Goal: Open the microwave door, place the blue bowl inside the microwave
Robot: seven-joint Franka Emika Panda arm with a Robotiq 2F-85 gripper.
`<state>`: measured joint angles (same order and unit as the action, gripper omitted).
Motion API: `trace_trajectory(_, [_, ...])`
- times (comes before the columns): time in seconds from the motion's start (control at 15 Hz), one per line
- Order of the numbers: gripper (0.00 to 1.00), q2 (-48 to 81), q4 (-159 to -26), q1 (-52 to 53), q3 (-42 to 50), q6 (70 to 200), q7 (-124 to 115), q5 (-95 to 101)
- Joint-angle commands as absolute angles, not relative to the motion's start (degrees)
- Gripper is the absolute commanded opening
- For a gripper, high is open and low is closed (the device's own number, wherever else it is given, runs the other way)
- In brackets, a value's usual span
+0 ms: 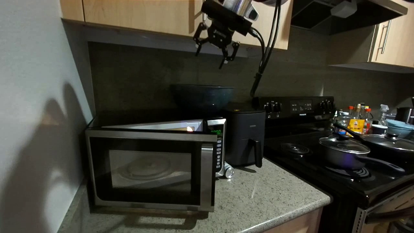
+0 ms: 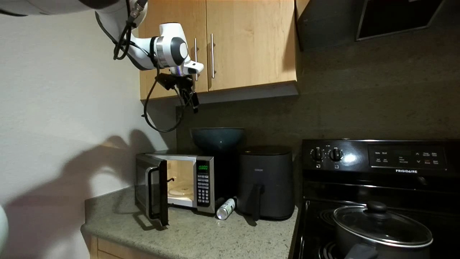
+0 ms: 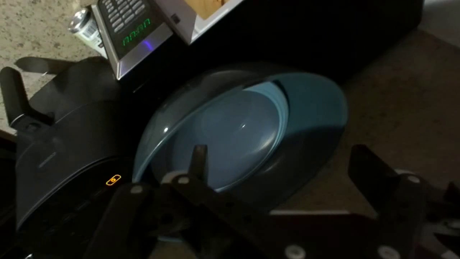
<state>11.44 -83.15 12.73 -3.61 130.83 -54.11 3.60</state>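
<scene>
The microwave (image 1: 220, 152) stands on the counter, its panel and lit white interior visible in an exterior view (image 2: 203, 183). Its dark-glass door (image 1: 150, 170) is swung part way open, also seen in an exterior view (image 2: 155, 192). The blue bowl (image 1: 202, 97) is upright behind the microwave's top right, also in an exterior view (image 2: 217, 138); what bears it is hidden. In the wrist view the bowl (image 3: 312, 97) shows a lighter inner ring, perhaps a nested bowl. My gripper (image 1: 209, 61) is open and empty, above the bowl and apart from it; it shows in the wrist view (image 3: 279, 149).
A black air fryer (image 1: 245, 139) stands right of the microwave, with a can (image 2: 226, 208) lying between them. Upper cabinets (image 2: 251, 46) hang close behind the gripper. A stove (image 1: 297, 129) with covered pans is at the right. A wall (image 1: 32, 81) borders the left.
</scene>
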Motion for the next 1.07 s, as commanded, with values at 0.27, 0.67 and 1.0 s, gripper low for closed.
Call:
trace_trajectory(0.27, [1.0, 13.84, -81.33, 12.7, -2.84, 131.26, -57.45, 6.18])
trace_trajectory(0.67, [1.0, 14.0, -82.67, 12.52, -2.95, 130.95, -57.9, 4.88])
trace_trajectory(1.0, [1.0, 13.06, -85.27, 13.4, -3.38, 131.1, -58.05, 5.7])
